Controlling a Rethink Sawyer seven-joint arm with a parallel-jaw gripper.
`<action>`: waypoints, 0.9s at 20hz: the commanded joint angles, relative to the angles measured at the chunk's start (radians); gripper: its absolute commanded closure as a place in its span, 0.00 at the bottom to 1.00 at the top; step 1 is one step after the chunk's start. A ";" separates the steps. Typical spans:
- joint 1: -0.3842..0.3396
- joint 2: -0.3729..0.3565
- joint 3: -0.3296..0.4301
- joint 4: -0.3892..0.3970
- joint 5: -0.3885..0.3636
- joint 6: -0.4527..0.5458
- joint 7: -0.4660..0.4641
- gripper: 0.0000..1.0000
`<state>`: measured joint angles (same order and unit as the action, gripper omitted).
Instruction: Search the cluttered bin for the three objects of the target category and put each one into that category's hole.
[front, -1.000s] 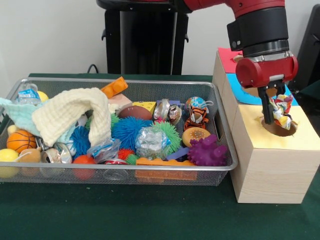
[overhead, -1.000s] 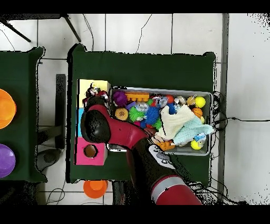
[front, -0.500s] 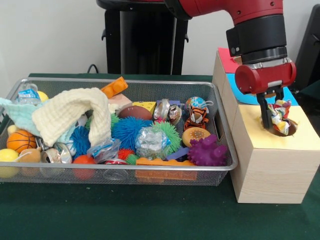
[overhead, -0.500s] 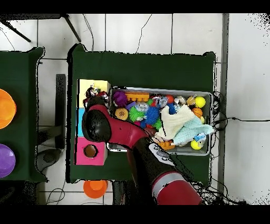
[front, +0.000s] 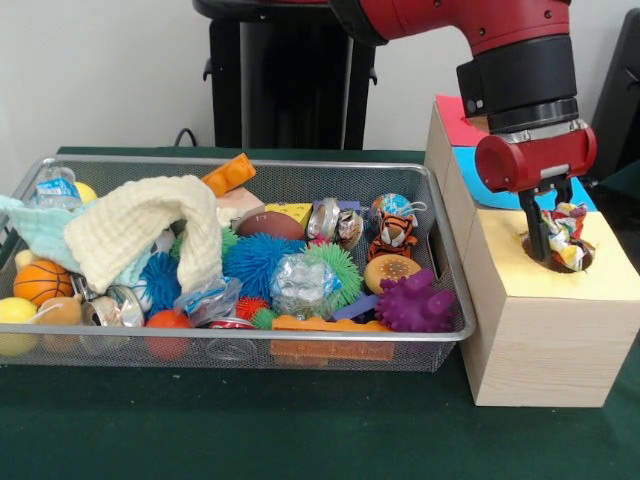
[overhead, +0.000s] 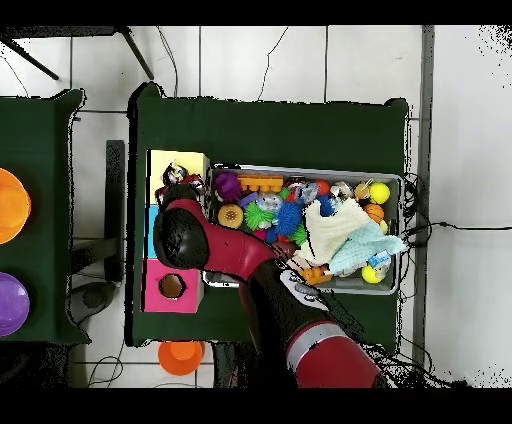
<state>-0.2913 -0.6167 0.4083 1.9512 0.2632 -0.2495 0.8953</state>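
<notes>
My gripper (front: 553, 238) hangs over the round hole (front: 572, 262) in the yellow top of the wooden box (front: 545, 340), right of the wire bin (front: 250, 161). It is shut on a multicoloured soft toy (front: 566, 232), whose lower end sits in the hole. One dark finger (front: 539, 232) shows left of the toy; the other is hidden behind it. In the overhead view the arm covers the gripper, and the toy (overhead: 178, 179) peeks out on the yellow section (overhead: 172, 159) beside the bin (overhead: 401, 236).
The bin holds a cream cloth (front: 150, 225), tiger plush (front: 393, 235), purple spiky ball (front: 413, 303), blue fuzzy ball (front: 262, 262) and small basketball (front: 40, 282). The box also has blue and pink (overhead: 160, 290) sections. Orange (overhead: 10, 205) and purple (overhead: 8, 303) bowls sit off the table.
The gripper has come down a little with the toy, sinking the toy's lower end deeper into the yellow section's hole. The bin's contents have not moved.
</notes>
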 joint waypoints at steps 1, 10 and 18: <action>-0.026 0.046 0.056 -0.038 0.028 0.094 0.300 1.00; -0.020 0.047 0.051 -0.043 0.051 0.125 0.293 1.00; -0.006 0.042 0.031 -0.050 0.066 0.168 0.285 1.00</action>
<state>-0.2935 -0.6004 0.4202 1.9506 0.2640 -0.2019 0.8953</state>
